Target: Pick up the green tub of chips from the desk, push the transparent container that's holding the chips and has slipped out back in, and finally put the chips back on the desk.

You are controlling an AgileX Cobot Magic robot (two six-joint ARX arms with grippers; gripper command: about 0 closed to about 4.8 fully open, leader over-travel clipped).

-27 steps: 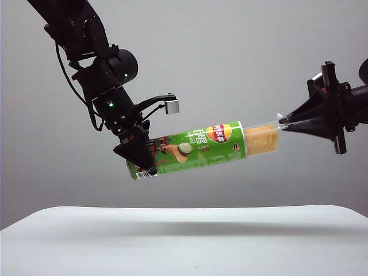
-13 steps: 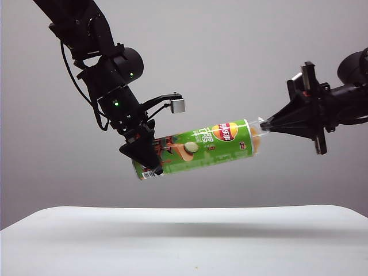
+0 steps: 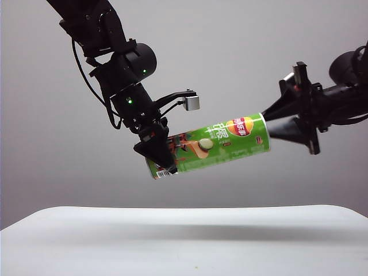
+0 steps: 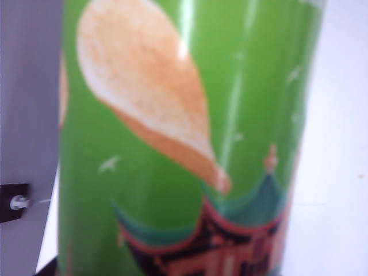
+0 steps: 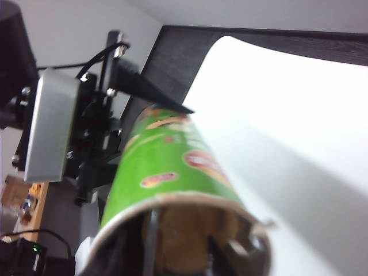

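Observation:
The green tub of chips (image 3: 215,145) hangs tilted in the air high above the desk (image 3: 184,241). My left gripper (image 3: 160,152) is shut on it near its barcode end. In the left wrist view the tub (image 4: 172,144) fills most of the frame and nearly hides the fingers. My right gripper (image 3: 266,126) is at the tub's raised open end, its two black fingers spread apart. In the right wrist view the tub's mouth (image 5: 172,201) is very close, with the chips (image 5: 178,236) inside it. The transparent container sits within the tub and shows only as a blur at the mouth.
A plain grey wall stands behind both arms. The silver camera box (image 3: 192,103) on the left wrist juts out just above the tub. In the right wrist view a dark panel (image 5: 172,52) borders the white desk (image 5: 287,115).
The right gripper moved left and drove the jutting container and chips into the tub, then its jaws spread. The left arm carried the tub slightly to the right.

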